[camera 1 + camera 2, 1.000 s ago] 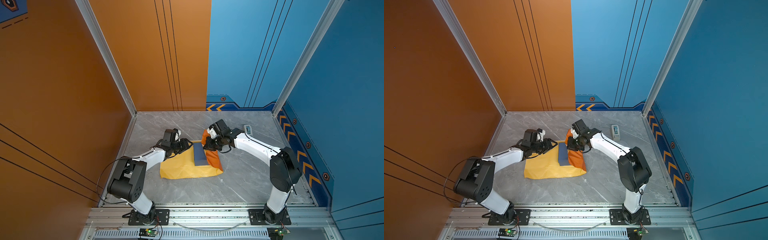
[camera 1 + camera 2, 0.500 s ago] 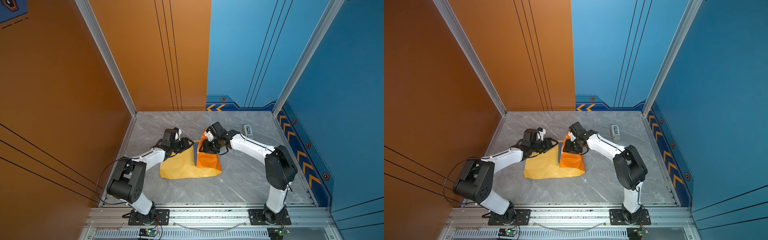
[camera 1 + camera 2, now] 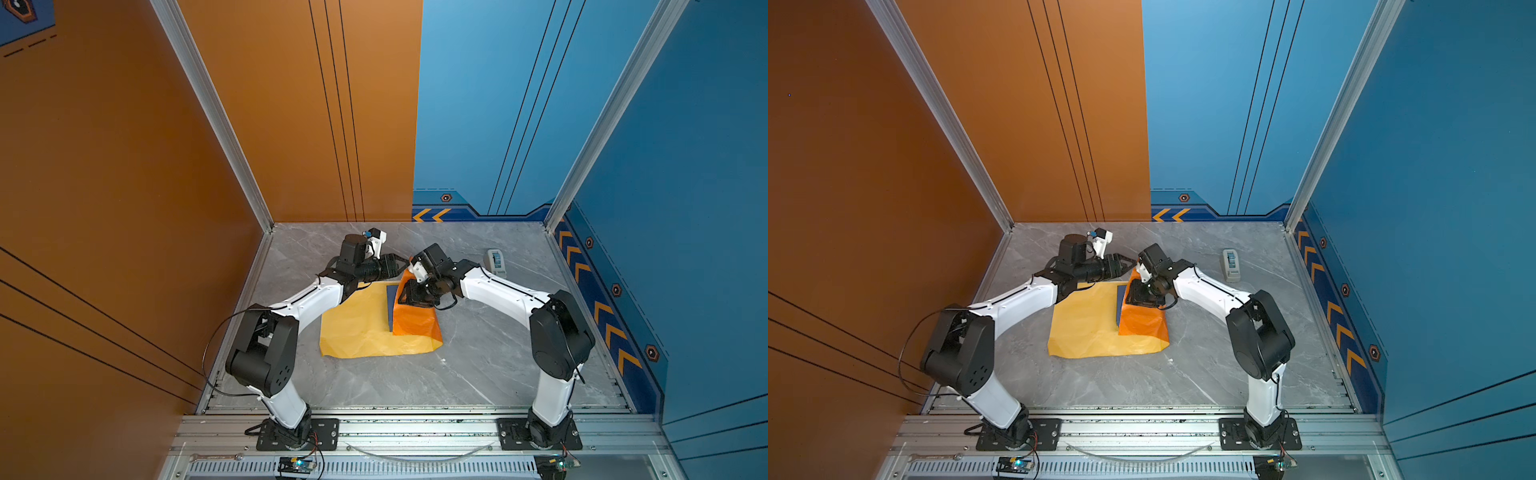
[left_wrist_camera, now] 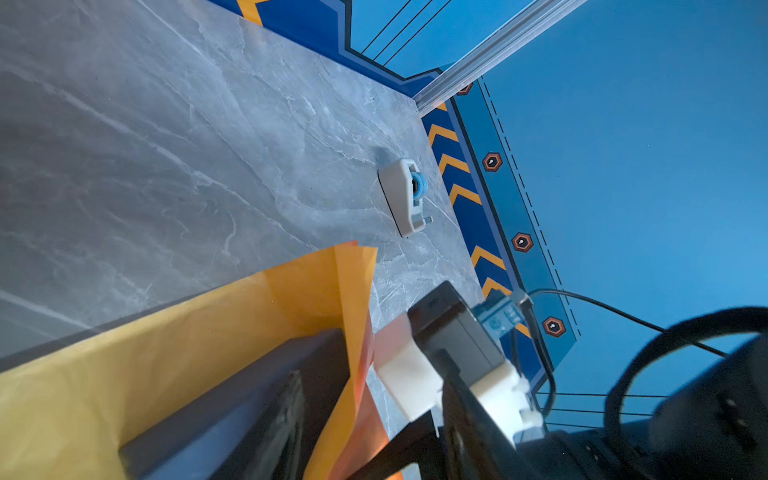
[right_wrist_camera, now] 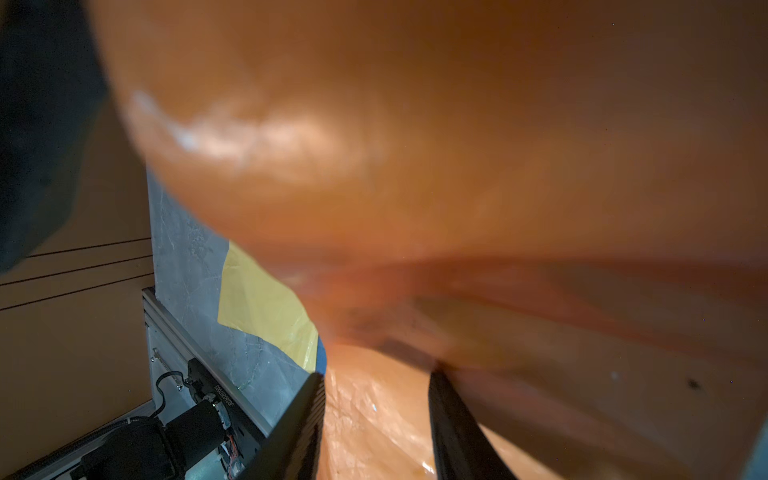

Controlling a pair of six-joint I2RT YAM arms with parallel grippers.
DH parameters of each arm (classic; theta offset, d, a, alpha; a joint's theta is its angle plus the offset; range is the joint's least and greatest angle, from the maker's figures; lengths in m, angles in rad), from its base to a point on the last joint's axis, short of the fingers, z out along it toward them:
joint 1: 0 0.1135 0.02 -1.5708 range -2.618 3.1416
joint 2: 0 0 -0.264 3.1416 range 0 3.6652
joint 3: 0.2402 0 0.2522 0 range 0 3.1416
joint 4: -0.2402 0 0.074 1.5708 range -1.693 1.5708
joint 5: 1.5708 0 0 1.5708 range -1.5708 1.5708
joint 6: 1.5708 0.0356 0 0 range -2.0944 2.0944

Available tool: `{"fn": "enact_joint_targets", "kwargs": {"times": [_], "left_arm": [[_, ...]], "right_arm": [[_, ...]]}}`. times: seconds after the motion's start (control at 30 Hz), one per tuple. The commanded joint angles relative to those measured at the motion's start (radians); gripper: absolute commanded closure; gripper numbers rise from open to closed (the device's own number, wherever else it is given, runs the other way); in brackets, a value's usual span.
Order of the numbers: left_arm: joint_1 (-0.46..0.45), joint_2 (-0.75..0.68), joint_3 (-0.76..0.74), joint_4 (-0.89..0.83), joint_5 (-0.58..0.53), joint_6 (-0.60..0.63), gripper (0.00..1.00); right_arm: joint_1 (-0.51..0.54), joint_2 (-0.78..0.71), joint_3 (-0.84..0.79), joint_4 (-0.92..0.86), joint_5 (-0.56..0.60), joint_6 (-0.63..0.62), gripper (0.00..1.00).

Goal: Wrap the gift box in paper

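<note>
The paper (image 3: 357,328) lies pale yellow face up in the middle of the floor. Its glossy orange flap (image 3: 415,324) is folded over the gift box (image 3: 390,305), of which only a thin navy strip shows at the flap's left edge in both top views. My right gripper (image 3: 409,299) hovers open just over the far end of the flap, and its fingers (image 5: 307,415) stand apart above orange paper (image 5: 374,415). My left gripper (image 3: 400,265) is open at the paper's far edge. In the left wrist view the paper's raised corner (image 4: 353,291) stands beside the box's dark side (image 4: 232,399).
A small white-grey tape dispenser (image 3: 496,262) stands at the back right near the blue wall, also seen as the dispenser (image 4: 405,197) in the left wrist view. Orange and blue walls enclose the grey marble floor (image 3: 415,382). Both arm bases sit on the front rail.
My right gripper carried the orange flap leftward over the box, then opened and let it go. The box's top is now covered. The left arm has risen and moved toward the paper's far edge.
</note>
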Motion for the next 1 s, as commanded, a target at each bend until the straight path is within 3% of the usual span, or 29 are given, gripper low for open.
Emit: {"fn": "enact_joint_targets", "kwargs": {"times": [0.0,0.27,0.43,0.5,0.63,0.73,0.83,0.97], "left_arm": [[-0.017,0.038,0.032,-0.087,0.016,0.068,0.47],[-0.031,0.079,0.061,-0.138,-0.011,0.096,0.67],[-0.030,0.084,0.065,-0.133,-0.005,0.086,0.90],[-0.028,0.079,0.068,-0.130,0.003,0.066,0.96],[-0.034,0.057,0.065,-0.131,0.002,0.037,0.94],[-0.042,0.047,0.052,-0.114,0.009,0.020,0.93],[-0.050,0.052,0.053,-0.112,0.015,0.014,0.90],[-0.059,0.049,0.062,-0.108,0.018,0.005,0.85]], "right_arm": [[0.001,-0.028,-0.017,-0.006,0.015,-0.018,0.55],[-0.001,-0.041,-0.030,0.018,0.010,-0.018,0.55],[-0.008,-0.067,-0.039,0.029,0.020,-0.021,0.54],[-0.024,-0.110,-0.058,0.030,0.038,-0.024,0.50],[-0.106,-0.245,-0.169,0.069,0.059,-0.018,0.38],[-0.219,-0.313,-0.282,0.152,-0.007,0.033,0.33],[-0.295,-0.307,-0.348,0.211,-0.060,0.070,0.31],[-0.299,-0.237,-0.347,0.223,-0.087,0.080,0.30]]}}
